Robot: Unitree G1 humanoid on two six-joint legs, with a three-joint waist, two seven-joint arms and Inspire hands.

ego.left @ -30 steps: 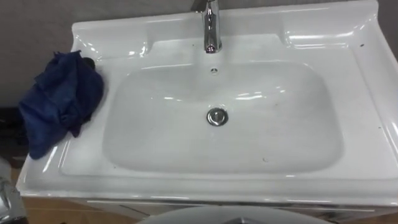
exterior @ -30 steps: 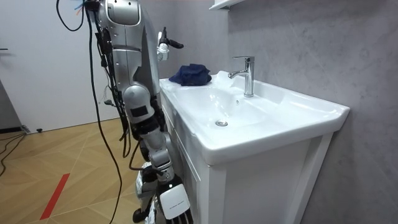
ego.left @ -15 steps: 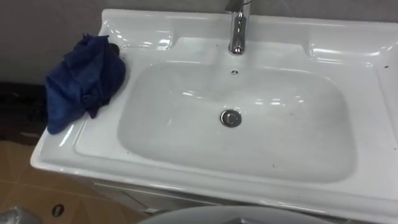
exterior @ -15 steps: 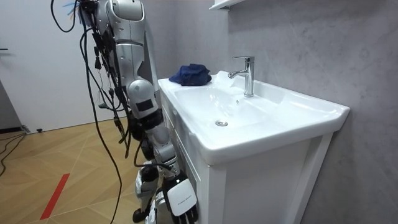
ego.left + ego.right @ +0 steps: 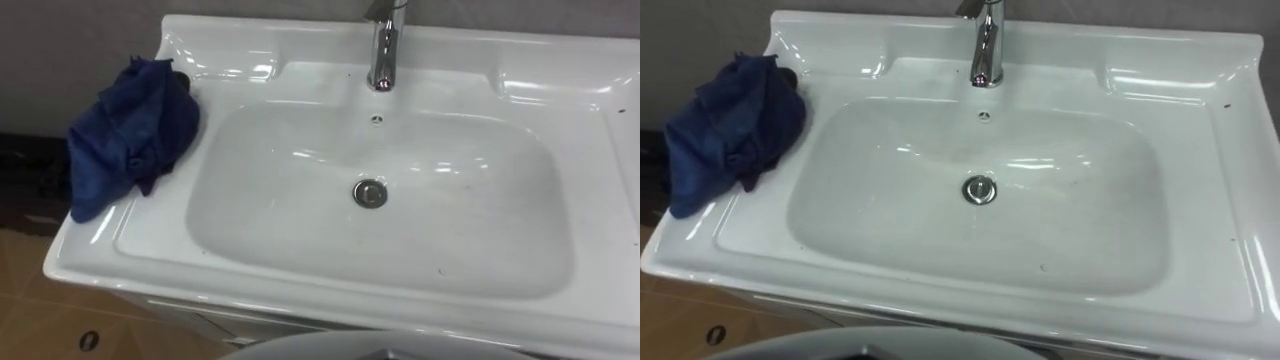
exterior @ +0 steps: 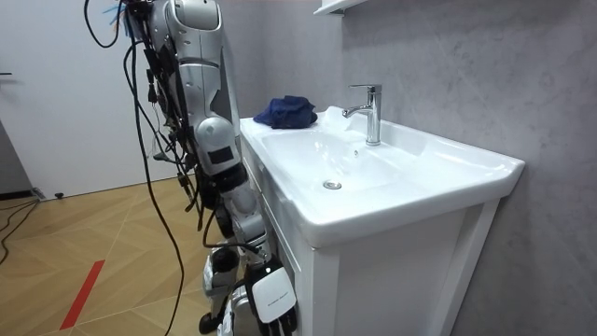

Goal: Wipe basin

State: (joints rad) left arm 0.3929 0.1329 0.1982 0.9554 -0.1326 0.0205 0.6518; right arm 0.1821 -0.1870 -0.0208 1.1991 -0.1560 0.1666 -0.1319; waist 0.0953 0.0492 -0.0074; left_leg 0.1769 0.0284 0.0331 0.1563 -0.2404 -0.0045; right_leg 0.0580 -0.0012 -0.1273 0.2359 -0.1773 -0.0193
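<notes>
**Right hand** [image 6: 268, 297] (room view): hangs low at the robot's side, just beside the front of the white cabinet [image 6: 392, 271]. It is open. The robot stands upright on the wood floor [image 6: 93, 243], close against the cabinet's front and facing it.

**Basin** [image 5: 300, 250]: above the hand and well apart from it, on top of the cabinet. It is a white rectangular bowl with a flat ledge all round. The drain [image 5: 370, 192] sits at the middle of the bowl, and a small overflow hole [image 5: 377, 119] lies in the back wall beyond it. The tap [image 5: 383, 45] stands upright at the middle of the back ledge, in line with the overflow hole and the drain. A few dark specks [image 5: 437, 268] mark the bowl's right part.

**Cloth** [image 5: 130, 135]: farthest from the hand, at the robot's left end of the basin. It is dark blue and crumpled in a heap on the left ledge. It reaches the ledge's outer edge on one side and lies just beside the bowl's brim on the other, outside the bowl.

**Wall** [image 6: 448, 56]: grey, behind the basin.
</notes>
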